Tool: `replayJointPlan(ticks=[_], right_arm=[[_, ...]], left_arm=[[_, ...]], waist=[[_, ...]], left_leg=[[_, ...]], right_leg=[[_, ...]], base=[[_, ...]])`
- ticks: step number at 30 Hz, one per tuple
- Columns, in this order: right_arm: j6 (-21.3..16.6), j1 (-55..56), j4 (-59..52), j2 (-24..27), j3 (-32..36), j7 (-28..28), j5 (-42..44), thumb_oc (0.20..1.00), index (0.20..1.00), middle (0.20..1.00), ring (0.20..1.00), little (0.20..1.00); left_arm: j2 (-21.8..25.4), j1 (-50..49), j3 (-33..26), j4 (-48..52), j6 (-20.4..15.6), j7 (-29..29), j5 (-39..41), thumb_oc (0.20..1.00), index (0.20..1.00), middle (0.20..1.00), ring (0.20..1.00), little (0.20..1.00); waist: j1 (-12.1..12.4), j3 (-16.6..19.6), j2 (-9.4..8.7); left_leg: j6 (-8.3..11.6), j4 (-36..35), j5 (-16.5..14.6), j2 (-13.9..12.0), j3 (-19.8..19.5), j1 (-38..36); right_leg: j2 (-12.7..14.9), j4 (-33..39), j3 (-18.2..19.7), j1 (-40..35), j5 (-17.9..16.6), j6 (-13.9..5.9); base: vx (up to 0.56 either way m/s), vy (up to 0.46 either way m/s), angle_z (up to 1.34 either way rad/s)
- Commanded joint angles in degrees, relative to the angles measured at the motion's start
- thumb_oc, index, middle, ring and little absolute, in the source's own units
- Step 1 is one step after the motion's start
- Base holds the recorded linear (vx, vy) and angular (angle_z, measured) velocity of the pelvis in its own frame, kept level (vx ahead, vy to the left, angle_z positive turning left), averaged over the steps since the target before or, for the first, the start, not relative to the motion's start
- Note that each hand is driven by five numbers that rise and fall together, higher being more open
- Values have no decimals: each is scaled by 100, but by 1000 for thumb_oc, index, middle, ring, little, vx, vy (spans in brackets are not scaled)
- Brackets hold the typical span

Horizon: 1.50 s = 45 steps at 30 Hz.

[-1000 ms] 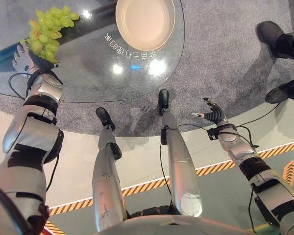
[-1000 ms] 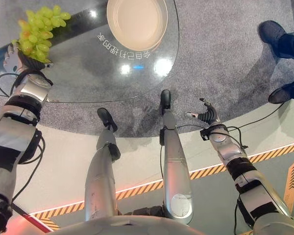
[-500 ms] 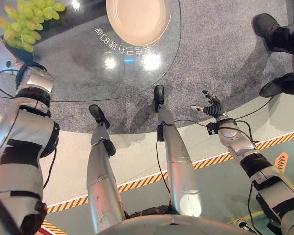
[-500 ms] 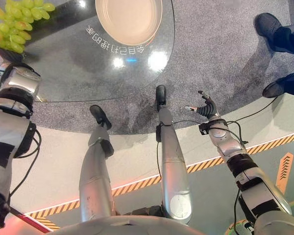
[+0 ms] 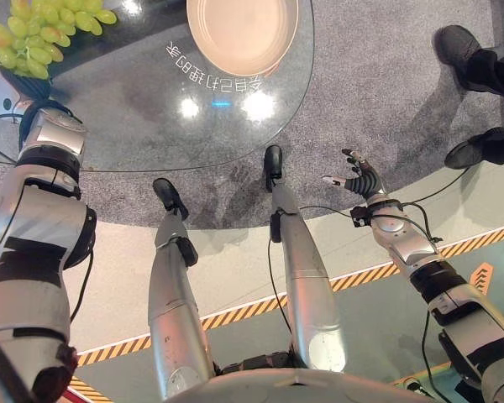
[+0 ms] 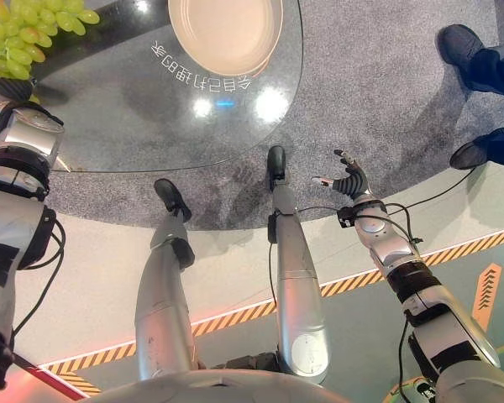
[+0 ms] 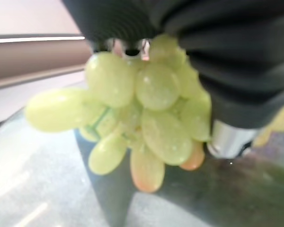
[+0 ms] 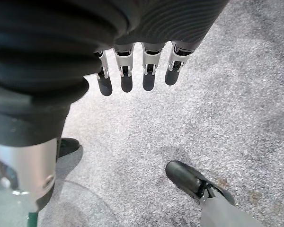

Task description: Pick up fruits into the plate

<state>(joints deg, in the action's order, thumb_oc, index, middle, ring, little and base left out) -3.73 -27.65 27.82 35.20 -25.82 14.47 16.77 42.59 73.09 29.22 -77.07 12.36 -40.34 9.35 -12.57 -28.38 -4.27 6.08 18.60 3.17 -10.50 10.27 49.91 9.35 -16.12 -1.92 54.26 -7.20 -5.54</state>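
The robot's left hand (image 5: 2, 84), at the near left edge of the round glass table (image 5: 143, 117), is clenched around a bunch of pale green grapes (image 5: 38, 38), one or two of them tinged orange; in the left wrist view the grapes (image 7: 142, 118) hang tight against the dark ribbed cover, above the glass surface, though whether the lowest of them touch it cannot be told. The fruit sits at the table's far left, well apart from the round cream-coloured plate (image 5: 242, 34), which stands bare at the far middle of the tabletop, just beyond a line of white lettering (image 5: 214, 74) printed on the glass. The right hand (image 5: 361, 178) hangs off the table to the right, over the grey carpet (image 5: 378, 92), its fingers (image 8: 128, 71) relaxed and spread, holding nothing. At the far right edge of the carpet stand a person's dark shoes (image 5: 466, 50) and dark trouser legs. Nearer the robot, a black-and-yellow striped line (image 5: 365, 285) crosses the floor.
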Motion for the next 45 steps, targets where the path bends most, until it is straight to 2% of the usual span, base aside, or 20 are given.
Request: replayJointPlan(ticks=[1, 6, 7, 13, 14, 23, 29, 35, 40, 42, 45], right_arm=[[-64, 311, -425, 126, -189, 41, -146, 1000, 1000, 1000, 1000, 1000], [-182, 603, -511, 60, -111, 43, -351, 1000, 1000, 1000, 1000, 1000], [-255, 694, -510, 35, -109, 61, -431, 1000, 1000, 1000, 1000, 1000], [-357, 1062, -596, -75, 9, 106, -745, 1000, 1000, 1000, 1000, 1000], [-390, 1159, -577, -144, 25, 153, -891, 1000, 1000, 1000, 1000, 1000], [-542, 1472, -412, -271, 232, 278, -1122, 1000, 1000, 1000, 1000, 1000], [-807, 1615, -642, -249, 622, 682, -1623, 1000, 1000, 1000, 1000, 1000], [-1057, 1618, -1203, 25, 1111, 667, -2214, 1000, 1000, 1000, 1000, 1000], [-1133, 1600, -1880, 418, 1417, 303, -2695, 1000, 1000, 1000, 1000, 1000], [-1163, 1548, -2224, 658, 1492, -72, -2840, 1000, 1000, 1000, 1000, 1000], [-1177, 1408, -2491, 890, 1497, -755, -2559, 1000, 1000, 1000, 1000, 1000]], left_arm=[[80, -169, -214, 525, -803, 74, 239, 200, 200, 200, 200, 200], [-15, -596, -472, 1074, -1356, -72, 321, 200, 200, 200, 200, 200], [-34, -769, -592, 1228, -1610, -106, 307, 200, 200, 200, 200, 200], [-82, -1450, -1044, 2052, -2151, -289, 378, 200, 200, 200, 200, 200], [-122, -1662, -1167, 2271, -2364, -346, 364, 200, 200, 200, 200, 200], [-292, -2548, -1596, 3452, -2972, -414, 117, 200, 200, 200, 200, 200], [-351, -3080, -1775, 4039, -3077, -44, -104, 200, 200, 200, 200, 200], [-150, -3849, -1909, 4723, -3038, 425, -543, 200, 200, 200, 200, 200], [18, -4667, -1963, 5399, -2851, 991, -798, 200, 200, 200, 200, 200], [92, -5069, -2049, 5708, -2776, 1408, -987, 200, 200, 200, 200, 200], [190, -5425, -2117, 6032, -2729, 1899, -1177, 200, 200, 200, 200, 200]], waist=[[-4, -141, -206], [75, -141, -131], [111, -141, -108], [248, -141, -5], [296, -141, 21], [554, -141, 103], [645, -141, 218], [740, -52, 313], [836, 403, 352], [885, 668, 382], [967, 1007, 411]], left_leg=[[-122, -23, -408, 770, -148, -174], [-136, -90, -390, 824, -142, -405], [-133, -130, -382, 841, -130, -515], [-134, -287, -376, 896, -118, -930], [-135, -326, -390, 904, -115, -1069], [-162, -577, -473, 924, -166, -2034], [-222, -727, -541, 972, -193, -2709], [-242, -952, -614, 981, -207, -3484], [-225, -1220, -636, 966, -269, -3959], [-205, -1396, -597, 929, -277, -4235], [-185, -1534, -576, 880, -295, -4526]], right_leg=[[-660, -187, -170, -415, 764, 193], [-623, -201, -244, -622, 811, 185], [-601, -177, -281, -737, 825, 180], [-526, -127, -401, -1163, 881, 152], [-484, -95, -447, -1318, 899, 136], [-295, 147, -643, -2312, 949, 74], [-185, 314, -667, -2987, 930, -4], [-71, 569, -686, -3809, 918, -106], [4, 912, -779, -4368, 867, -173], [32, 1081, -850, -4656, 825, -211], [44, 1223, -905, -4964, 801, -226]], base=[[0, 0, 0], [-7, 0, 1], [-32, 1, 3], [-6, 0, 1], [0, 0, 0], [8, -15, 5], [16, 12, 9], [20, 4, 3], [93, -16, 0], [144, -9, 3], [157, -23, 0]])
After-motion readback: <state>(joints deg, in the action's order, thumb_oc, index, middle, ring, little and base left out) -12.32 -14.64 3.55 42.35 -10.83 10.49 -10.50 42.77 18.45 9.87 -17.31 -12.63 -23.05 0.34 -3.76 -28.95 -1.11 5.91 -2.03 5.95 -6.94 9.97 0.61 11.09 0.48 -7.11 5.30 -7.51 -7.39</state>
